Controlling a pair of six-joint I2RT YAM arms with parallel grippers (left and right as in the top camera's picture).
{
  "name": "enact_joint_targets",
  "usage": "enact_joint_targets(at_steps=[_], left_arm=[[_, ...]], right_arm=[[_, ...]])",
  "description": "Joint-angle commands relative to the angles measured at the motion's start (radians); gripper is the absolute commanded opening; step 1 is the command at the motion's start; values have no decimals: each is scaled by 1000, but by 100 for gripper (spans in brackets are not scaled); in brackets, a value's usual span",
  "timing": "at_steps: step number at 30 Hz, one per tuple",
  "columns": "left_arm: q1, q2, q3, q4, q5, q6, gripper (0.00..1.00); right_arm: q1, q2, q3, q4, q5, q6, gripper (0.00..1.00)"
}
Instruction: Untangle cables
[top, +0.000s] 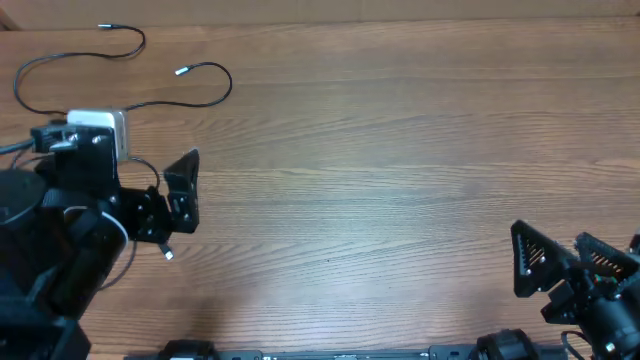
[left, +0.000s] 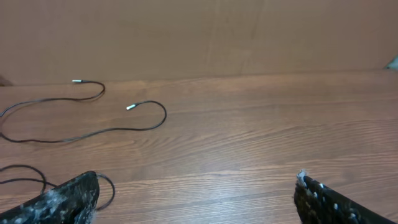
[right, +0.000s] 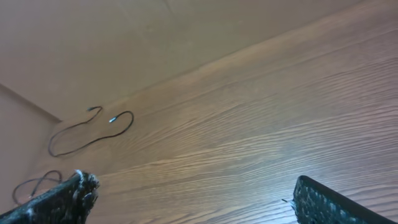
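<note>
1. Claws: the left gripper has its jaws wide apart and holds nothing. The right gripper is also spread and empty, at the near right corner, well apart from any cord.
2. Cables: the laid-out cable lies as one open curve at the far left of the table, with both silver tips free. The second cable sits in small loops under and beside the left arm, with one silver tip poking out near the wrist.
3. Risk: the arm is right over those loops. Pulling away could snag one on the wrist hardware and drag it into the laid-out cable, tangling them again.
4. Risk: the cords are thin and flat on the wood. A pinch from above could miss, slip off, or scrape the fingers on the table.
5. Hidden: overhead, the arm covers most of the second cable. In the left wrist view its loops are cut off by the frame edge and a finger.
6. I can't tell whether those loops are knotted or just overlapping, or whether they are one cord or several.
7. In the right wrist view the cords are small and far off, with no usable detail.
</note>
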Motion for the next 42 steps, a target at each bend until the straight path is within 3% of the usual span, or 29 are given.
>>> enact_joint_targets(at_steps=[1,14,18,22,25,31,42], left_arm=[[-7,25,3,8,-27,19,100],[-7,132,3,-25,-2,18,99],[-7,139,3,-67,126,89,100],[-7,67,1,-64,124,108,100],[-7,-47,-47,-58,23,66,100],[-6,-352,-362,122,-31,52,100],[-6,-373,-388,8,-31,52,100]], right_arm=[[4,3,15,-2,29,-12,100],[4,4,15,-2,29,-11,100],[4,3,15,-2,29,-11,100],[4,3,15,-2,29,-12,100],[4,3,15,-1,29,-11,100],[4,4,15,-2,29,-12,100],[4,4,15,-2,29,-11,100]])
